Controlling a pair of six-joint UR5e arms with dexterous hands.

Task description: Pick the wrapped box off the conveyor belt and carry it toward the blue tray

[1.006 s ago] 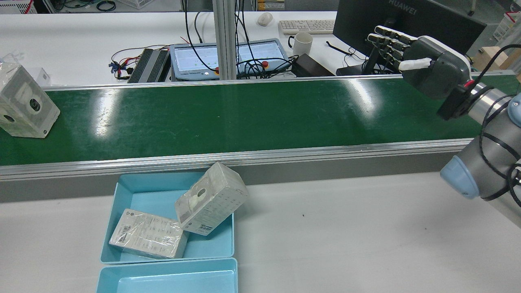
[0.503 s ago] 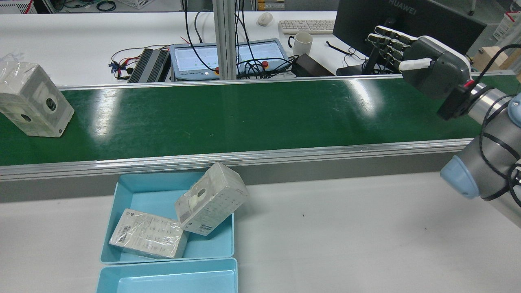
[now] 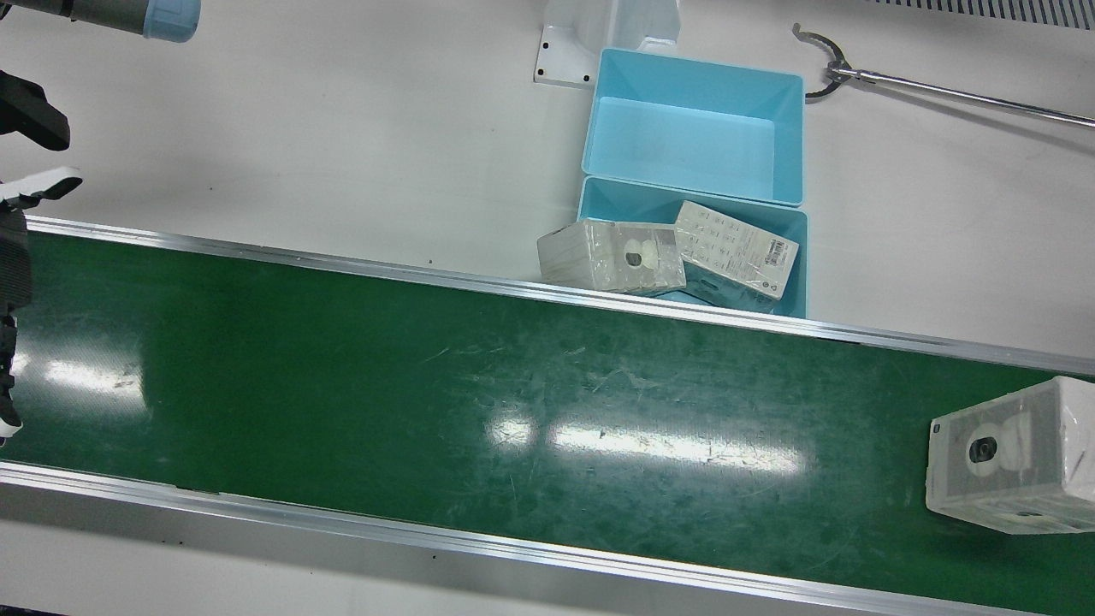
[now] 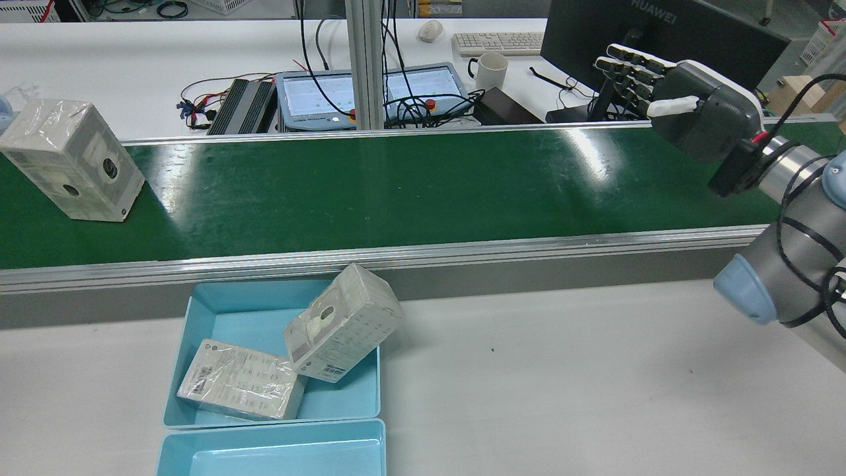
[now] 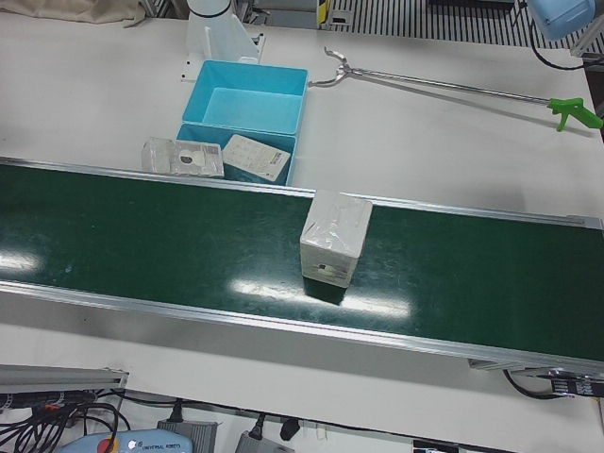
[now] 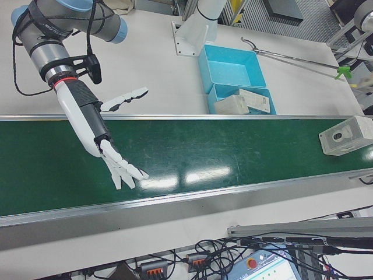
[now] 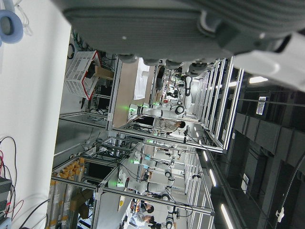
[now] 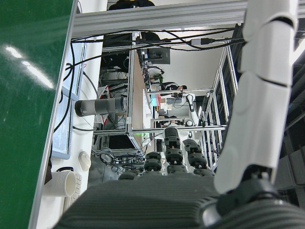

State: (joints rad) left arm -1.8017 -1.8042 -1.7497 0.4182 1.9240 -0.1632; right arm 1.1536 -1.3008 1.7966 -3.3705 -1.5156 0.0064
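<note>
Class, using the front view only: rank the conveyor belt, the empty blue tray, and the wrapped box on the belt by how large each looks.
1. Conveyor belt, by far the largest.
2. Empty blue tray.
3. Wrapped box, though the view's right edge cuts it off, so its full extent is unsure.

Plastic-wrapped white box (image 4: 73, 159) with camera picture, upright on green conveyor belt (image 4: 396, 192), well apart from blue tray (image 4: 218, 311) holding two similar boxes

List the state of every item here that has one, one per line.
Wrapped box: upright on the conveyor belt, unheld.
Right hand: open, fingers spread above the belt.
Left hand: palm only in its own view, state unclear.
Near blue tray: holds one flat box and one tilted box on its rim.
Far blue tray: empty.
</note>
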